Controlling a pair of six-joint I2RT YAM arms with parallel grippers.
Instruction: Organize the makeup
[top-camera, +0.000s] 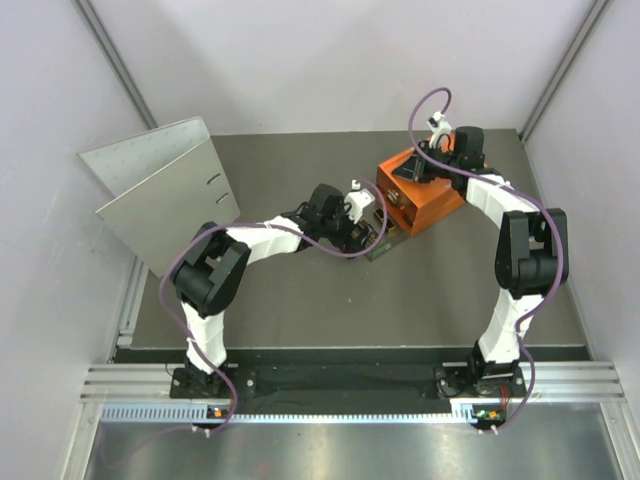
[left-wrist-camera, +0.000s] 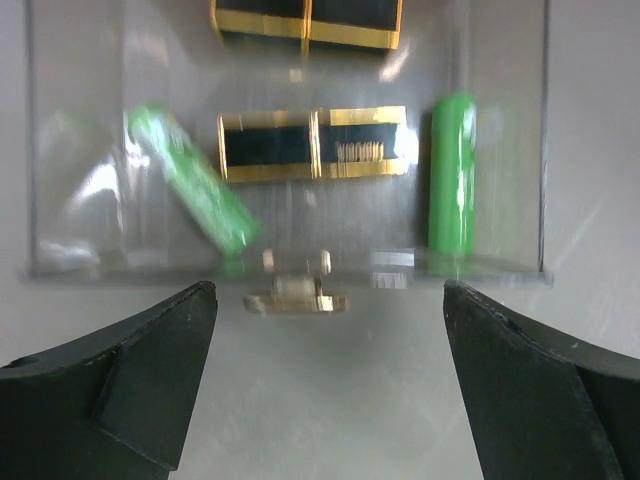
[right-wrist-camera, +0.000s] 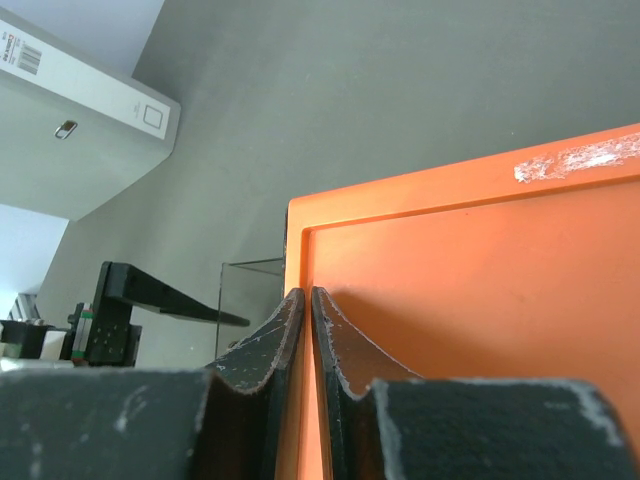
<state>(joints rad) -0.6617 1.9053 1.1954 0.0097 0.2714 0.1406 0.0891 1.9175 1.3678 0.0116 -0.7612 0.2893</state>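
Because the clear drawer (left-wrist-camera: 485, 266) stands pulled out of the orange box (right-wrist-camera: 480, 300), its knob (left-wrist-camera: 297, 292) lies straight ahead of the left gripper (left-wrist-camera: 327, 300), jaws spread wide, the nearer arm stretched low over the bench (top-camera: 300, 300). Inside, the palette (left-wrist-camera: 312, 143) sits mid-drawer, the straight green stick (left-wrist-camera: 452, 175) lengthwise along the right wall, the slanted green stick (left-wrist-camera: 190, 185) leftward. The right gripper (right-wrist-camera: 303, 305) is clenched on the box's rim from above

The orange drawer box (top-camera: 425, 190) blocks the worktop's (top-camera: 300, 300) far side right of centre, the grey ring binder (top-camera: 165, 190) its left edge; bare room lies between. The clear drawer's front wall (left-wrist-camera: 150, 262) faces the left claw (left-wrist-camera: 328, 292).
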